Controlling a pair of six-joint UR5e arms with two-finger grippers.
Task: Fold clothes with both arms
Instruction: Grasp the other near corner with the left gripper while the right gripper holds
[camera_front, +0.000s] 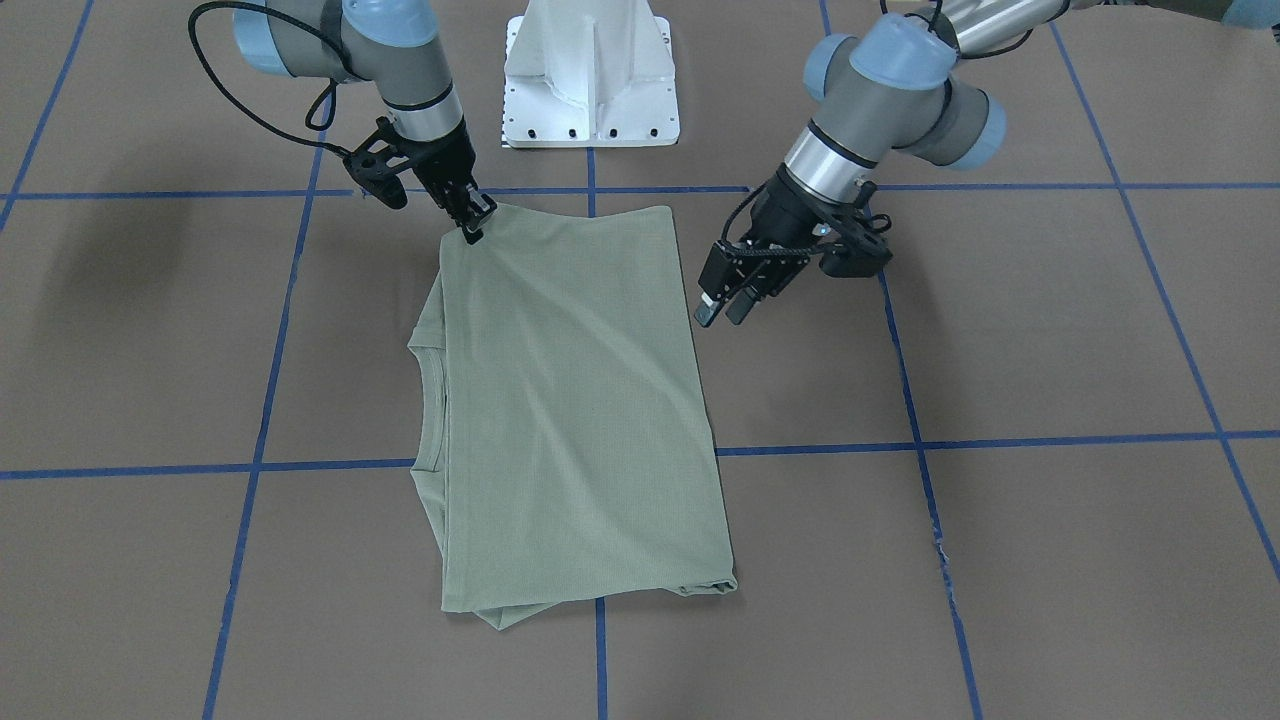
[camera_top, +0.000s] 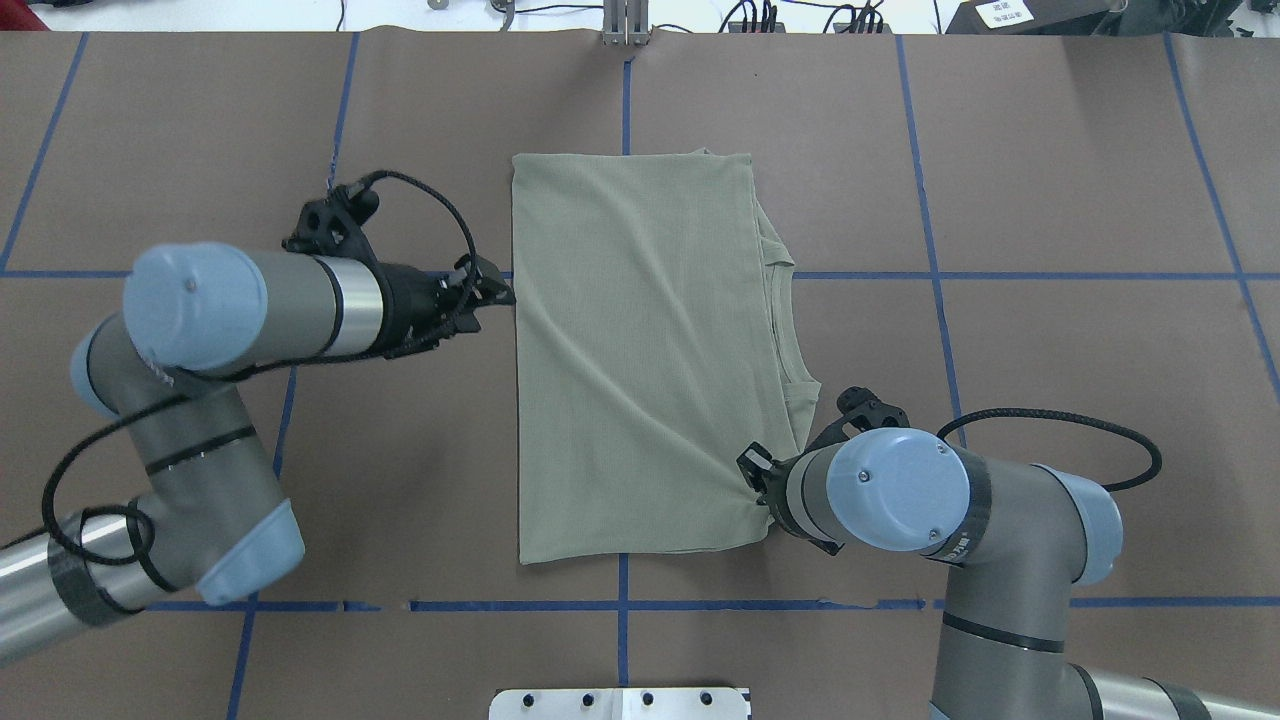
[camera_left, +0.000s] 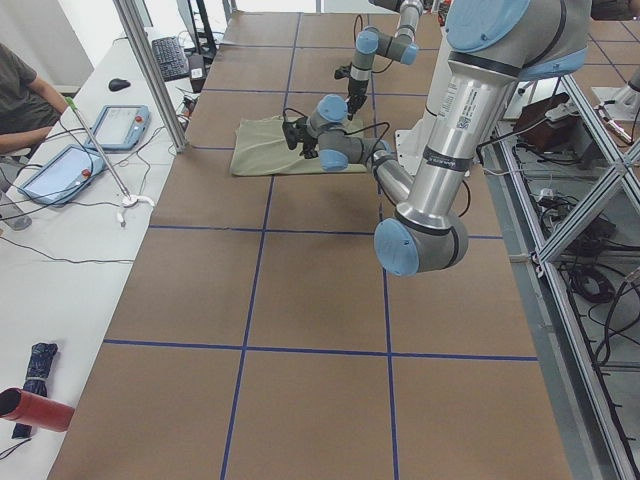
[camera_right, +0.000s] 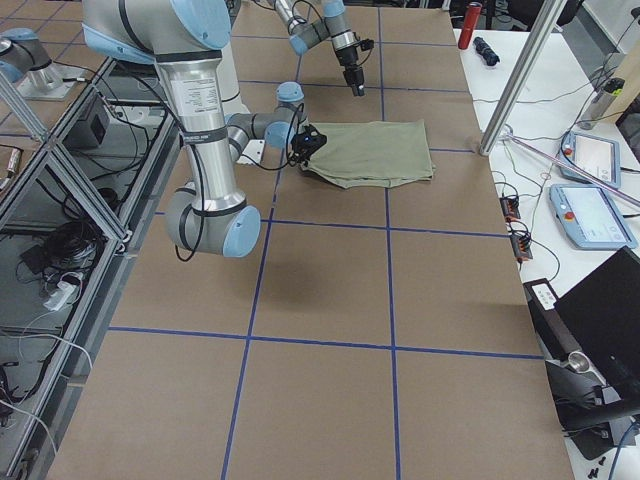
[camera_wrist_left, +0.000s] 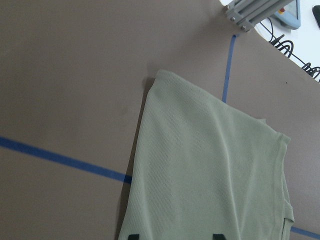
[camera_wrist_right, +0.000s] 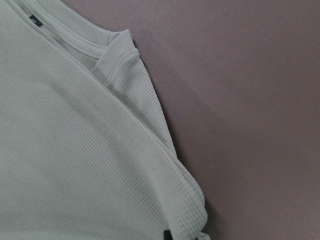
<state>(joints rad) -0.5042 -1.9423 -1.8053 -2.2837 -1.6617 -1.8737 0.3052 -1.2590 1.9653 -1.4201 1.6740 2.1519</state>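
Note:
The sage-green shirt (camera_top: 640, 350) lies folded into a long rectangle mid-table, its collar (camera_top: 785, 330) on my right side. It also shows in the front view (camera_front: 580, 400). My right gripper (camera_front: 475, 225) is down at the shirt's near right corner and shut on the fabric; the right wrist view shows that corner (camera_wrist_right: 192, 225) bunched at the fingertip. My left gripper (camera_front: 727, 308) is open and hovers just off the shirt's left edge (camera_top: 515, 300). In the left wrist view its fingertips (camera_wrist_left: 132, 236) stand wide apart over the cloth (camera_wrist_left: 210, 175).
The white pedestal base (camera_front: 590, 80) stands at the near table edge between the arms. Blue tape lines (camera_top: 940, 275) grid the brown tabletop. A side table with tablets (camera_left: 120, 125) and a seated person (camera_left: 20, 90) lies beyond the far edge.

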